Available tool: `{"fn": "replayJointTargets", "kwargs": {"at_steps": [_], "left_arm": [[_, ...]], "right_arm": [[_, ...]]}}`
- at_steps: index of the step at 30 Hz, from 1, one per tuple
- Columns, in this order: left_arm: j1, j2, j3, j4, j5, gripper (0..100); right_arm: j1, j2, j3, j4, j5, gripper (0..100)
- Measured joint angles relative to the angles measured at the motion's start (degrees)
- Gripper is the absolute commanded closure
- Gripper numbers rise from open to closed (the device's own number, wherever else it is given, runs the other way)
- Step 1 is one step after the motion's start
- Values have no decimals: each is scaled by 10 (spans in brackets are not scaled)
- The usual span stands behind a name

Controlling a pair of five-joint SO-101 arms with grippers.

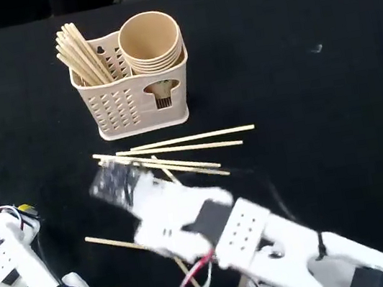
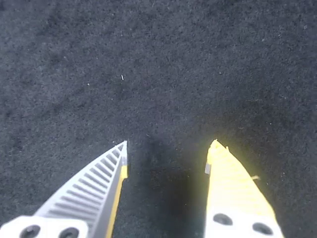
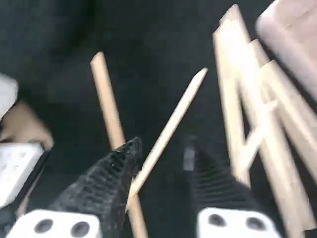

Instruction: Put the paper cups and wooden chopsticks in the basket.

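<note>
Inside the basket (image 1: 135,112) sit the paper cups (image 1: 151,42) and a chopstick bundle (image 1: 81,55), but loose chopsticks (image 1: 192,146) lie beneath the right gripper (image 3: 162,148), half open and empty.

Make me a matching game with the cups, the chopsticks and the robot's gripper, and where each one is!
Things:
1. paper cups
2. bundled chopsticks
3. loose chopsticks
4. left gripper

Places or states:
A. open, above bare table
B. stacked one inside another in the basket
C. lying flat on the table, outside the basket
D. standing tilted in the basket's other compartment

Pairs: 1-B, 2-D, 3-C, 4-A
</note>
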Motion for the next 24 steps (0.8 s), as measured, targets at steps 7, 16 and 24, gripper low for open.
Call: {"fn": "replayJointTargets", "kwargs": {"at_steps": [7, 16, 24], "left_arm": [[0, 0, 0, 0, 0, 741], [0, 0, 0, 0, 0, 741], [0, 0, 0, 0, 0, 741]], "right_arm": [[-32, 22, 82, -112, -38, 705], [-36, 203, 16, -120, -42, 705], [-37, 338, -65, -120, -42, 740]]}}
